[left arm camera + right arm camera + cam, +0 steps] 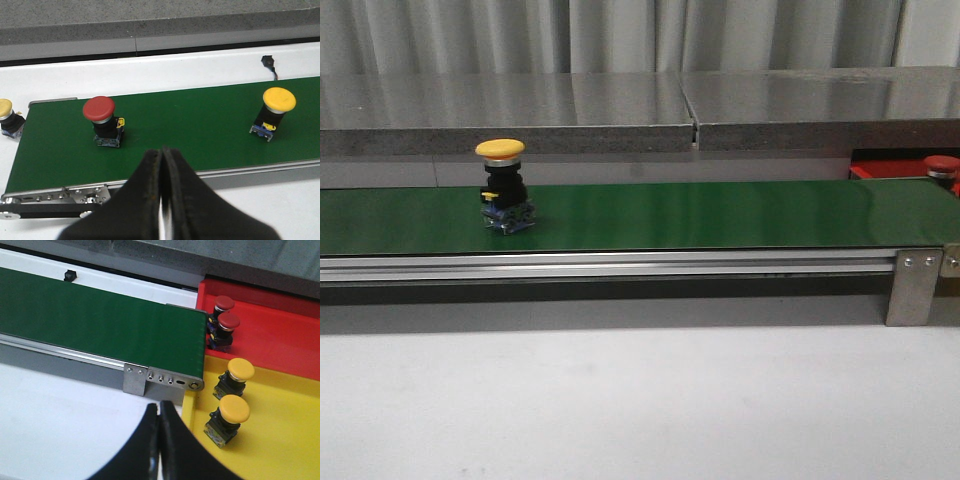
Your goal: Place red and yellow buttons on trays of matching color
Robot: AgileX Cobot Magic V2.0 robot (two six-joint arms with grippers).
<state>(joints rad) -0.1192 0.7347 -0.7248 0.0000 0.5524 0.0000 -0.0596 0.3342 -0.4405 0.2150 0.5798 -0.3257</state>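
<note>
A yellow button [501,185] stands on the green belt [720,215]; it also shows in the left wrist view [274,112]. A red button [101,120] stands on the belt near its end. Another yellow button [7,117] sits just off that belt end. My left gripper [162,151] is shut and empty, hovering over the belt's near rail. My right gripper [160,405] is shut and empty beside the yellow tray [285,450], which holds two yellow buttons [235,375]. The red tray [285,335] holds two red buttons [226,327]. Neither gripper shows in the front view.
The belt's aluminium rail [620,265] and end bracket [912,285] run along its front. A stone ledge [620,110] runs behind the belt. A small black connector [269,61] lies on the white table beyond the belt. The red tray's edge [880,170] shows far right.
</note>
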